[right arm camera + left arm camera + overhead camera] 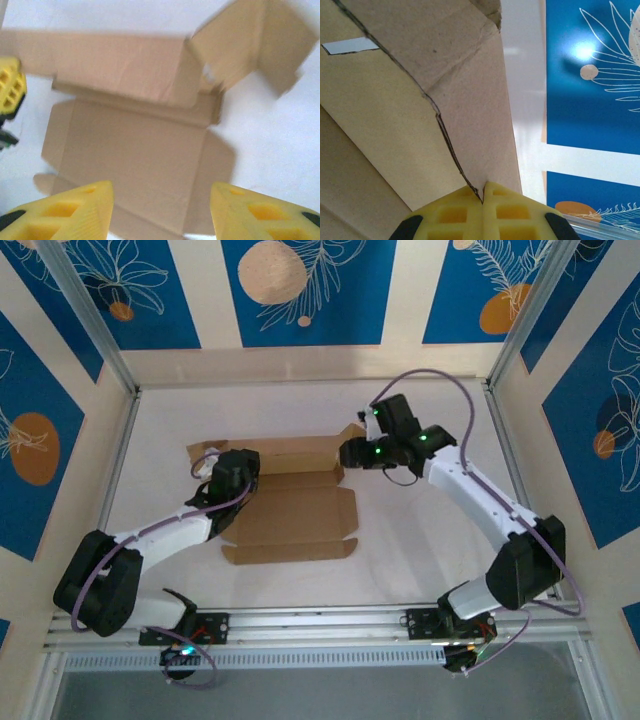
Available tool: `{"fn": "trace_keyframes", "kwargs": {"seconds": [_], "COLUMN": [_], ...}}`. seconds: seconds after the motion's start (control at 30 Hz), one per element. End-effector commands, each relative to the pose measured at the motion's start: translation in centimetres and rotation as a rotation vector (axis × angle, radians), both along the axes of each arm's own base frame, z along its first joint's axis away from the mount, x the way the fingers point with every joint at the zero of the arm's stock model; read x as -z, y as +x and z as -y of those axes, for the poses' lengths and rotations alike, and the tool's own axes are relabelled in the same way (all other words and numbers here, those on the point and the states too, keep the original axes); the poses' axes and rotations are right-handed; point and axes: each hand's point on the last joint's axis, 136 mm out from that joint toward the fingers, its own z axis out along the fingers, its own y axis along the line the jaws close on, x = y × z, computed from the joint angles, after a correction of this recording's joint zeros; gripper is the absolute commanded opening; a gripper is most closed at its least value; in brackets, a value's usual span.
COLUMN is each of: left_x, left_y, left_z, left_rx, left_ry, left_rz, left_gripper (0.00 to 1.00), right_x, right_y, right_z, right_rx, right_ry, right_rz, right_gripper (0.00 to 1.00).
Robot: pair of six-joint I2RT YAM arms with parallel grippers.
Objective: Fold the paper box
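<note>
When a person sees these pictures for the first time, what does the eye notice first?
The brown paper box lies mostly flat in the middle of the white table. The left hand is shut on a flap at its far left corner, while the right hand hangs open by its far right side.
</note>
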Motion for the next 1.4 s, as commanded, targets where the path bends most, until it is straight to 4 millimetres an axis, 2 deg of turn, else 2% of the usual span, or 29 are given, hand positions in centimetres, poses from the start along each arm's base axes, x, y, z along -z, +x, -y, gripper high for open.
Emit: {"fn": "trace_keyframes", "kwargs": {"seconds": [0.0,0.13,0.23,0.4,0.6,0.7,0.77,0.9,1.0,1.13,1.3,1.37], "left_x": [3.1,3.1,2.9,2.8,3.2,3.1,3.1,3.0,3.0,3.0,2.9,2.8], "left_y": [-0.9,-1.0,-0.9,-0.8,-0.9,-0.9,-0.9,-0.8,-0.8,-0.8,-0.8,-0.9], "left_z": [-0.9,-0.9,-0.8,-0.7,-0.6,-0.8,-0.8,-0.9,-0.8,-0.8,-0.9,-1.2], "left_rx": [0.004,0.007,0.011,0.017,0.025,0.019,0.018,0.015,0.016,0.013,0.011,-0.002], "left_ry": [0.057,0.058,0.054,0.057,0.055,0.055,0.056,0.053,0.049,0.047,0.041,0.044], "left_rz": [-0.099,-0.1,-0.098,-0.099,-0.108,-0.105,-0.106,-0.103,-0.1,-0.099,-0.095,-0.09], "left_gripper": [0.0,0.0,0.0,0.0,0.0,0.0,0.0,0.0,0.0,0.0,0.0,0.0], "right_x": [-1.4,-0.1,2.7,4.6,7.0,7.2,7.3,7.5,6.5,5.2,5.0,5.0], "right_y": [2.5,5.0,6.3,6.9,10.0,10.6,10.3,8.7,7.4,6.0,4.6,4.4], "right_z": [4.1,4.6,4.9,2.7,3.3,2.2,1.4,0.5,-0.1,-0.4,-0.4,0.5], "right_rx": [-0.012,-0.179,-0.287,-0.418,-0.377,-0.405,-0.429,-0.45,-0.418,-0.33,-0.232,-0.15], "right_ry": [-0.203,-0.414,-0.503,-0.411,-0.494,-0.465,-0.448,-0.455,-0.433,-0.388,-0.348,-0.361], "right_rz": [0.151,0.284,0.244,0.19,0.146,0.152,0.151,0.112,0.102,0.03,-0.106,-0.143], "right_gripper": [0.54,0.55,0.54,0.51,0.51,0.48,0.41,0.15,0.03,0.0,0.0,0.0]}}
